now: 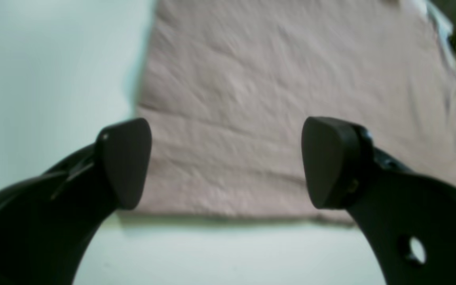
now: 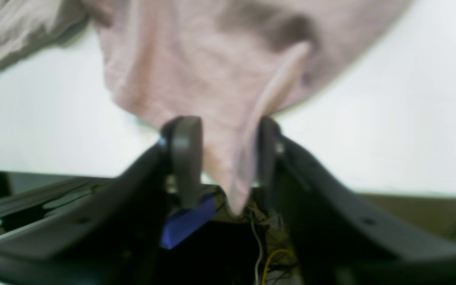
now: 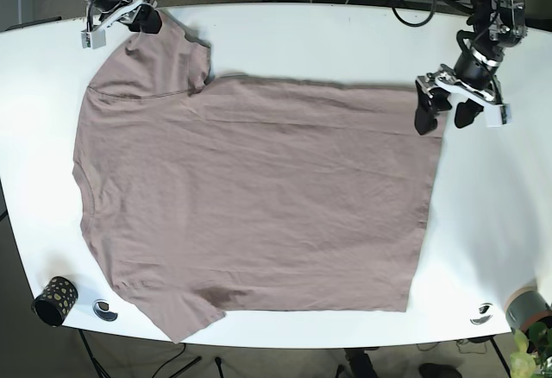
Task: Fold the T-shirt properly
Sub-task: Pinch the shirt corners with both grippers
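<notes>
Right gripper (image 2: 224, 158) closing on a T-shirt (image 3: 259, 197) sleeve tip, upper left of the base view. Left gripper (image 1: 226, 162) spread wide, holding nothing, above the hem corner at upper right. Best closed on that corner before lifting, both edges carried together. Soft, creased mauve cotton, flat across a smooth white table (image 3: 345, 41).

The right gripper's (image 2: 224, 158) jaws are closing on a fold of the pink T-shirt (image 2: 220, 71).
</notes>
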You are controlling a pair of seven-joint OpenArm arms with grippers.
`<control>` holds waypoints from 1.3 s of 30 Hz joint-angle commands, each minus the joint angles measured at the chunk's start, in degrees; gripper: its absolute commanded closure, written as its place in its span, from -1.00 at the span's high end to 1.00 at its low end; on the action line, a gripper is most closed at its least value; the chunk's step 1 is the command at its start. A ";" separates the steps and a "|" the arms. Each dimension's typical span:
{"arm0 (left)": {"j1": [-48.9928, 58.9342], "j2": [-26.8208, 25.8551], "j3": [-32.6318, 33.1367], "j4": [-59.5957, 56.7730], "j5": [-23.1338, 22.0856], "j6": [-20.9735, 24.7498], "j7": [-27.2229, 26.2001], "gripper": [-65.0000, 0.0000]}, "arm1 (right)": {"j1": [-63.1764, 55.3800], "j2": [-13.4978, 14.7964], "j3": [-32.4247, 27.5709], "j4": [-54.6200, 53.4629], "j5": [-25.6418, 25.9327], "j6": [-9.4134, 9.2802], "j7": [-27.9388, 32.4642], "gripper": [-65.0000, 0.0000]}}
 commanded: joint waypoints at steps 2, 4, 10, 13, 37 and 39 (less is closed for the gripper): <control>0.17 -0.84 -1.79 1.09 -4.07 -0.56 0.02 0.73 | -0.71 0.16 -1.12 0.02 -3.25 -0.51 -0.59 -0.62; -0.36 -0.84 -3.28 1.01 -5.39 -0.56 2.21 0.74 | -0.71 0.24 -1.12 0.02 -3.25 -0.51 -0.42 -0.75; -3.35 -0.49 -6.98 -1.98 -6.09 -0.56 8.90 0.74 | -0.71 0.24 -1.12 0.02 -3.25 -0.51 -0.15 -1.00; -3.70 -0.40 -7.06 -3.57 -6.18 -0.56 9.69 0.73 | -0.71 0.24 -1.12 0.02 -3.25 -0.51 -0.15 -1.00; -4.76 0.39 -3.11 -13.06 -5.83 -2.93 12.59 0.53 | 0.08 0.16 -0.68 1.60 -3.25 -0.51 0.11 -1.00; -4.76 0.48 -2.67 -13.06 -5.92 -3.37 12.59 0.53 | 0.08 0.07 -0.68 2.92 -3.25 -0.51 0.11 -1.00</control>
